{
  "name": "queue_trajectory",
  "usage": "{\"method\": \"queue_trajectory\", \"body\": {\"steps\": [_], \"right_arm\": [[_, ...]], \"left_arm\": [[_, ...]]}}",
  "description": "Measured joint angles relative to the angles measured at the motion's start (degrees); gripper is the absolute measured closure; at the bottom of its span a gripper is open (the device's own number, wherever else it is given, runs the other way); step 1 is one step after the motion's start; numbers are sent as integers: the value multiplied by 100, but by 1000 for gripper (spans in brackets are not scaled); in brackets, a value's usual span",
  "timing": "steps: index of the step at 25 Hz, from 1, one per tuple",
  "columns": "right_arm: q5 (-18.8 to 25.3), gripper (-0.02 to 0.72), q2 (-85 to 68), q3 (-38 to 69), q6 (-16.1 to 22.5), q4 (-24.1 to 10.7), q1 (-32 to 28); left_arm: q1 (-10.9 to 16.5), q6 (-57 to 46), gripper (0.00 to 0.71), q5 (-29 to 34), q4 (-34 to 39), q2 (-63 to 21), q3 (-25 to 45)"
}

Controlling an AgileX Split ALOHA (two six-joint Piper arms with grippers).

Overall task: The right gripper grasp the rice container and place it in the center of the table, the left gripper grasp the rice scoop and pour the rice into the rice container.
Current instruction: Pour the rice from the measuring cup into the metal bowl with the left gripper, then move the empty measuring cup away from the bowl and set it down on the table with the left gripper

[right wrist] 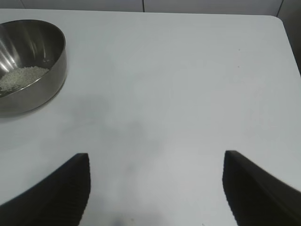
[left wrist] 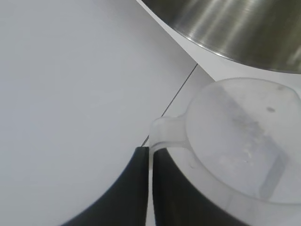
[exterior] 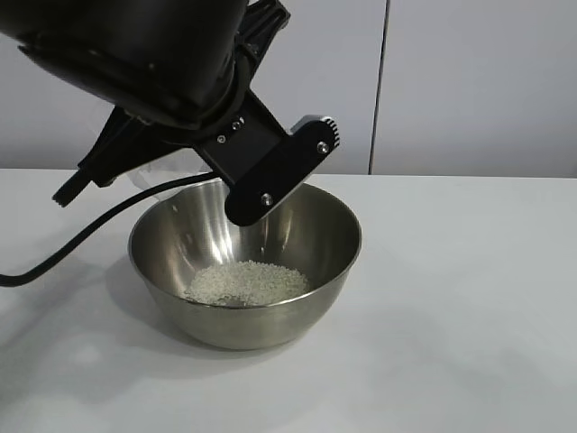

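Note:
The rice container (exterior: 335, 236), a shiny steel bowl, stands on the white table (exterior: 469, 298) with a flat heap of rice (exterior: 248, 281) at its bottom. My left gripper (left wrist: 150, 149) hangs over the bowl's far left rim, shut on the tab handle (left wrist: 162, 129) of the rice scoop (left wrist: 240, 141). The clear cup is tipped on its side next to the bowl's rim (left wrist: 225, 42), and I see no grains in it. My right gripper (right wrist: 155, 160) is open above bare table, well away from the bowl (right wrist: 49, 80), with nothing between its fingers.
A black cable (exterior: 81, 239) runs from the left arm down past the bowl's left side. A white wall with a dark vertical seam (exterior: 380, 86) stands behind the table. The table's corner (right wrist: 277, 21) shows in the right wrist view.

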Motion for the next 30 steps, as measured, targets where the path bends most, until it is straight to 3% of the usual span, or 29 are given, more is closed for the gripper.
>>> {"method": "queue_trajectory", "body": {"steps": [4,13,17,23,30], "right_arm": [[0,167,0,0,0,0,0],[0,167,0,0,0,0,0],[0,167,0,0,0,0,0],[0,167,0,0,0,0,0],[-6,167,0,0,0,0,0]], "left_arm": [[0,-1144,701,-255,-56,0,-52],[6,-5302,701,-626,-884,-22,-565],[200,-6964,701,-869,-1134,-271,-567],[1041,-9035,701,-2081,-751,-1141,-102],[2508,-10258,701,-4206,248,-2101,632]]}}
